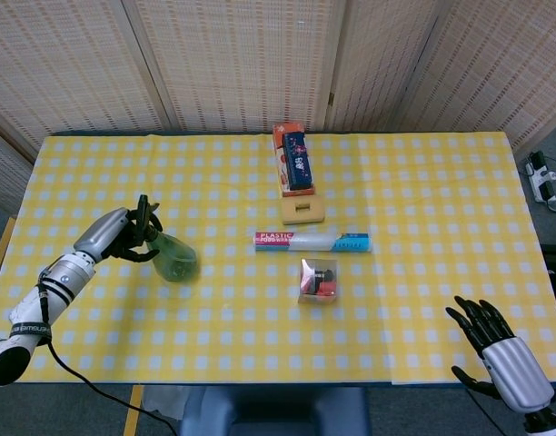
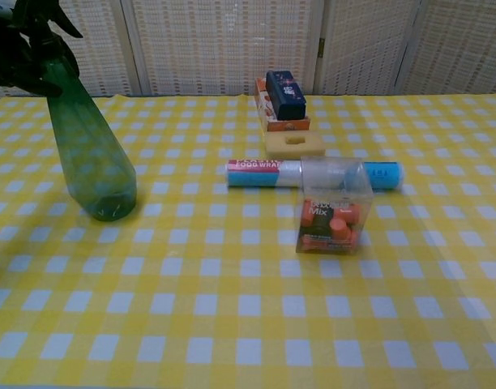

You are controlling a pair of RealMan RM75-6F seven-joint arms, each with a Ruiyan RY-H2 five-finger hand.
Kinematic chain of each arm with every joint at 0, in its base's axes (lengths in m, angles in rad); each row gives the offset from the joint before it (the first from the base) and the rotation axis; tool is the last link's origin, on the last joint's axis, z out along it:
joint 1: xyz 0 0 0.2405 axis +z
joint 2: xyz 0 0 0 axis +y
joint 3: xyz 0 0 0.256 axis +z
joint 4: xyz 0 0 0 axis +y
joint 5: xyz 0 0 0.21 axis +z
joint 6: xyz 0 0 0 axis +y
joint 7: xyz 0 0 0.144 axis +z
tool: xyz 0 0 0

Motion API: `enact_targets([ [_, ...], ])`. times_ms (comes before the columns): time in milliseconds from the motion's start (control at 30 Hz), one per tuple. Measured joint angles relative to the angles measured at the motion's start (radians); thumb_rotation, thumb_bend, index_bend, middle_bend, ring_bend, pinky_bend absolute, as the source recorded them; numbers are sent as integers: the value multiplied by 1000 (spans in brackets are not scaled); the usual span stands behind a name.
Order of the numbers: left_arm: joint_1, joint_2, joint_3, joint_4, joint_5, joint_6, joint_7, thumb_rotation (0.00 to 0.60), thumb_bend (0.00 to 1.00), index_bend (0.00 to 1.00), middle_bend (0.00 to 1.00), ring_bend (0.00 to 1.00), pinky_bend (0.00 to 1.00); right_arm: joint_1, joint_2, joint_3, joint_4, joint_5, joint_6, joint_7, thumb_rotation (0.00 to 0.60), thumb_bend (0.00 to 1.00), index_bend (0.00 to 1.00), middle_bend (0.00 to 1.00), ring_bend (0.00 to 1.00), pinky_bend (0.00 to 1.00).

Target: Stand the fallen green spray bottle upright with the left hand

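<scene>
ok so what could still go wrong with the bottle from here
1. The left hand holds the green spray bottle only at its top, near the nozzle. The bottle stands upright, but if the hand lets go unevenly, it may tip back over.
2. The bottle is narrow at the top and wide at the base, so a sideways nudge from the fingers as they open could knock it down.

The green spray bottle is seen to be translucent, smooth plastic with a slight gloss. The left hand is clad in silvery metal with black fingers. The table is covered by a matt yellow checked cloth. The small box is clear, glossy plastic.
</scene>
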Motion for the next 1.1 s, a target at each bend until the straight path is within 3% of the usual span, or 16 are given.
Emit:
enact_targets([
  [367,13,5,-3,9,37,-4,-44,600,135,208,1000,1000,1000,0,-2,0,-3,0,1,-8,600,258,0,0,0,0],
  [600,18,10,-3,10,50,0,-54,600,135,194,1000,1000,1000,0,0,-1,-3,-1,3,-6,600,258,0,0,0,0],
  [1100,53,5,47,65,97,49,3,600,129,89,1000,1000,1000,-7,3,-5,0,-16,28,0,600,258,0,0,0,0],
])
